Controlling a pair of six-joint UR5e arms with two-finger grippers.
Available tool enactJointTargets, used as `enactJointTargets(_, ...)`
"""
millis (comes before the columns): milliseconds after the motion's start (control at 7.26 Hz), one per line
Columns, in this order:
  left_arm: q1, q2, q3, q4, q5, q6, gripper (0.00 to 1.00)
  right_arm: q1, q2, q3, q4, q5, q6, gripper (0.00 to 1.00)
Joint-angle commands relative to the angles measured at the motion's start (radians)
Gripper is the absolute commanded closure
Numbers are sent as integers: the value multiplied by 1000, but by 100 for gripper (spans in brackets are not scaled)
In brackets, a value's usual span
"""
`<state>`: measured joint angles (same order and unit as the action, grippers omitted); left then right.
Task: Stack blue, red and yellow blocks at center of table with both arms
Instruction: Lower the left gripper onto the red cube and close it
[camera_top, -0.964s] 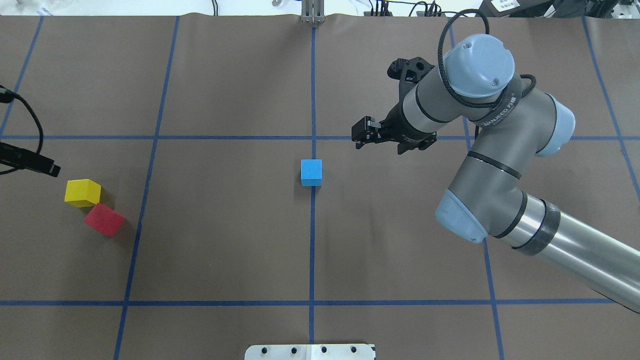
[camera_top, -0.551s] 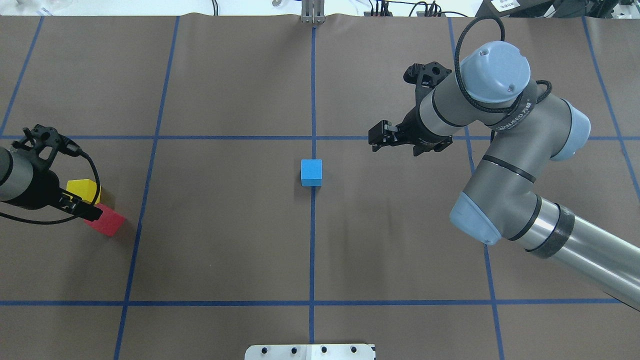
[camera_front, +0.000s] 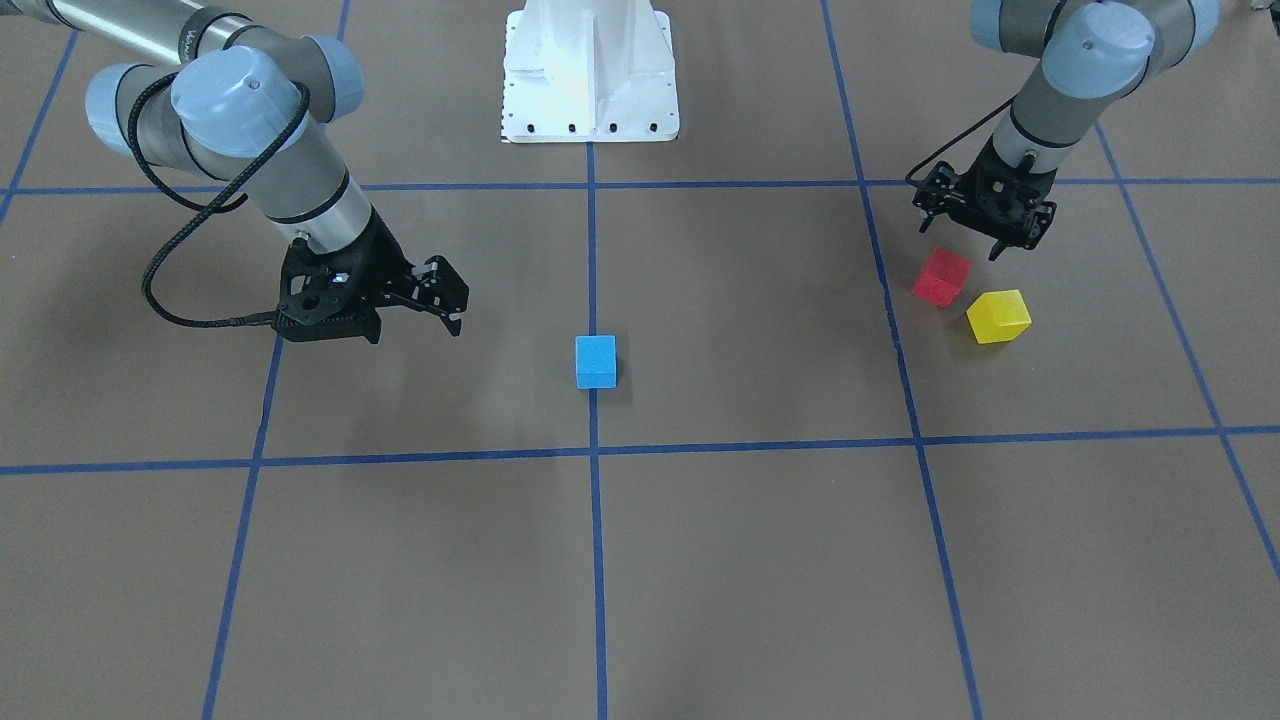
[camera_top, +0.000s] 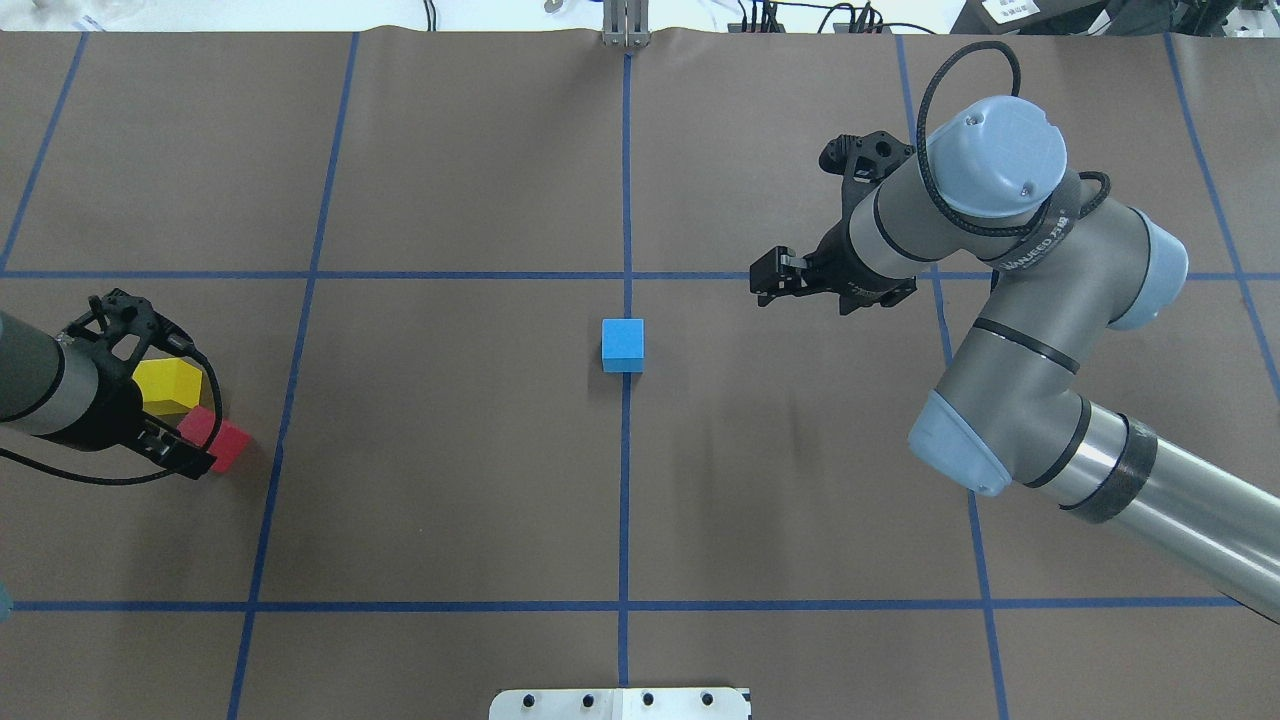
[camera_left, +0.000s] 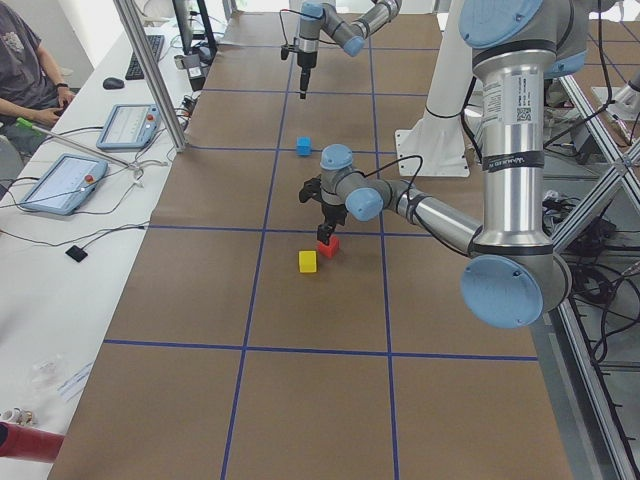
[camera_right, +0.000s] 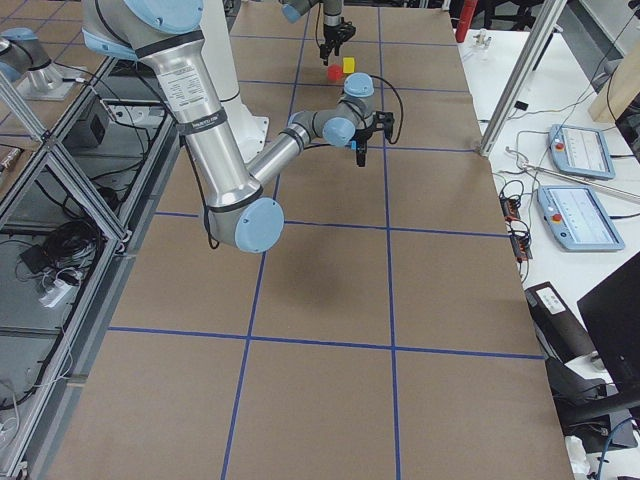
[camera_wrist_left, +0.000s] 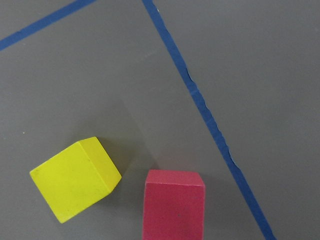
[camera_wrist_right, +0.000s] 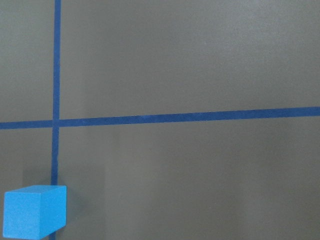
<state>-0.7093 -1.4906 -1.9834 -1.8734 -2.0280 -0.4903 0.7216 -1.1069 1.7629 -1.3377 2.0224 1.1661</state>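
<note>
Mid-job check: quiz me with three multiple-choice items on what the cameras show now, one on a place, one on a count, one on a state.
1. Where is the blue block?
A. On the centre tape line, in the middle of the table.
B. At the table's end on the robot's left.
C. At the table's far edge.

2. How many blocks lie by the left gripper?
A. One.
B. Two.
C. Three.

3. The red block is:
A. Stacked on the blue block.
B. Lifted in the jaws.
C. Lying on the table, ungripped.

Answers:
1 A, the overhead view shows it on the middle line.
2 B, the red block and the yellow block both lie there.
3 C, the left wrist view shows it flat on the table with no jaws round it.
</note>
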Motion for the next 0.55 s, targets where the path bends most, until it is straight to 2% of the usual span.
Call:
enactJointTargets(0, 16, -37, 52, -1, 0, -7, 1, -4, -4, 3, 0, -2, 1, 0)
enactJointTargets(413, 24, -46, 78, -3, 0, 1, 1, -8, -7, 4, 0, -21, 1, 0)
